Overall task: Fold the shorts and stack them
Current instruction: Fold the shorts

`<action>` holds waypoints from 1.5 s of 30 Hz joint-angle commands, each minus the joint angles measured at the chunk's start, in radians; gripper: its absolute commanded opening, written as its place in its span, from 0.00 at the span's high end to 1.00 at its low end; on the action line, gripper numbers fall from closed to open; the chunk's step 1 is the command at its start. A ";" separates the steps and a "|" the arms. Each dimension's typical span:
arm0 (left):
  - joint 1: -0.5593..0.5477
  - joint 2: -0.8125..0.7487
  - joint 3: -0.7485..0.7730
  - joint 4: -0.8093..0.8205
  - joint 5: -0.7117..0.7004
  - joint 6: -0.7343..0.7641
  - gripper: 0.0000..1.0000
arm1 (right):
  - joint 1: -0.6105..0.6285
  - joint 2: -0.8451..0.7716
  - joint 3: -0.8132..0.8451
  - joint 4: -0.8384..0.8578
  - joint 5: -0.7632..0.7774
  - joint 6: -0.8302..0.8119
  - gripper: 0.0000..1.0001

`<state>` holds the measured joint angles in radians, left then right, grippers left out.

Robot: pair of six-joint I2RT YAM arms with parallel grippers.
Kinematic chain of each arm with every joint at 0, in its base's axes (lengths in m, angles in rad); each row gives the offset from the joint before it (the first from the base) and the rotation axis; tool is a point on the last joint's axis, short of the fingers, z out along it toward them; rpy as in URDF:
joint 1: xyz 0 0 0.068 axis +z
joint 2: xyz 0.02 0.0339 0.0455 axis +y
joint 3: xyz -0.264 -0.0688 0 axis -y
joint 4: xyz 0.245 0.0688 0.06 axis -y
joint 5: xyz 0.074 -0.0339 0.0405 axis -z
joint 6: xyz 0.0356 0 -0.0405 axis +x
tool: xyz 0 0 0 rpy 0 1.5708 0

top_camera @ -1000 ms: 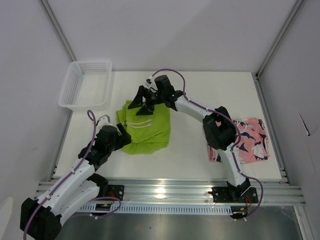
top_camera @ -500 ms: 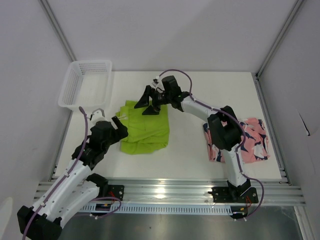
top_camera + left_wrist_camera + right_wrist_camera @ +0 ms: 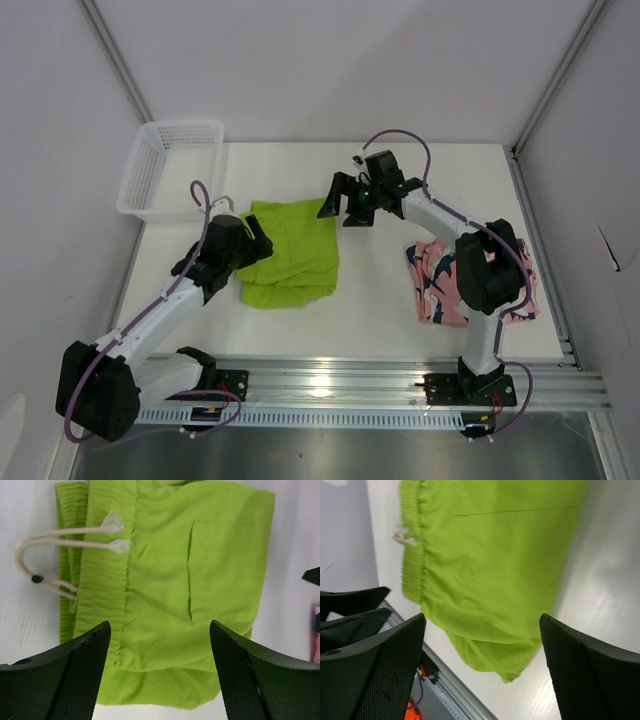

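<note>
1. Nearest, on the right of the desk [image 3: 380, 300], the coral-pink shorts [image 3: 435, 285] lie loosely spread, partly hidden under the right arm's elbow. I cannot tell whether they are folded, but they look parked there to wait their turn.
2. Further in, left of centre, the lime-green shorts [image 3: 295, 255] lie flat as a rough doubled rectangle. The waistband faces left and the white drawstring [image 3: 55, 537] trails onto the desk. I judge this pair not yet neatly folded or fit to be the base of the stack.
3. The left end effector [image 3: 250, 238] hovers at the green pair's left edge, fingers spread wide and empty — probably placed to smooth that side.
4. Beyond the fold's far right corner, the right end effector [image 3: 342, 210] hangs over bare desk with its jaws apart, holding nothing — likely about to grip the green pair's right edge.
5. Farthest, at the far left, the white mesh basket [image 3: 170, 170] stands apart from both pairs.
</note>
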<state>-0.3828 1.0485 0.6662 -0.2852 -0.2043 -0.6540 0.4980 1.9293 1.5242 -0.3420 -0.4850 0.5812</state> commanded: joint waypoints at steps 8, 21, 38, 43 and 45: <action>0.002 0.240 0.093 0.145 0.006 0.036 0.19 | -0.081 0.158 -0.024 0.156 -0.047 -0.076 0.16; 0.010 0.415 0.064 0.276 0.040 0.037 0.23 | -0.050 0.255 -0.093 0.390 -0.173 -0.001 0.35; 0.009 0.444 0.286 0.175 0.143 0.143 0.23 | 0.293 -0.306 -0.959 0.712 0.301 0.262 0.70; 0.010 0.328 0.331 0.049 0.152 0.156 0.18 | 0.421 -0.527 -0.940 0.454 0.424 0.185 0.24; 0.010 0.283 0.328 -0.026 0.128 0.146 0.14 | 0.399 -0.610 -0.897 0.350 0.399 0.135 0.12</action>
<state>-0.3790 1.4326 0.9558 -0.1844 -0.0742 -0.5293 0.9276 1.4303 0.5739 0.1848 -0.1921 0.7902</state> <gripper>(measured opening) 0.843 0.843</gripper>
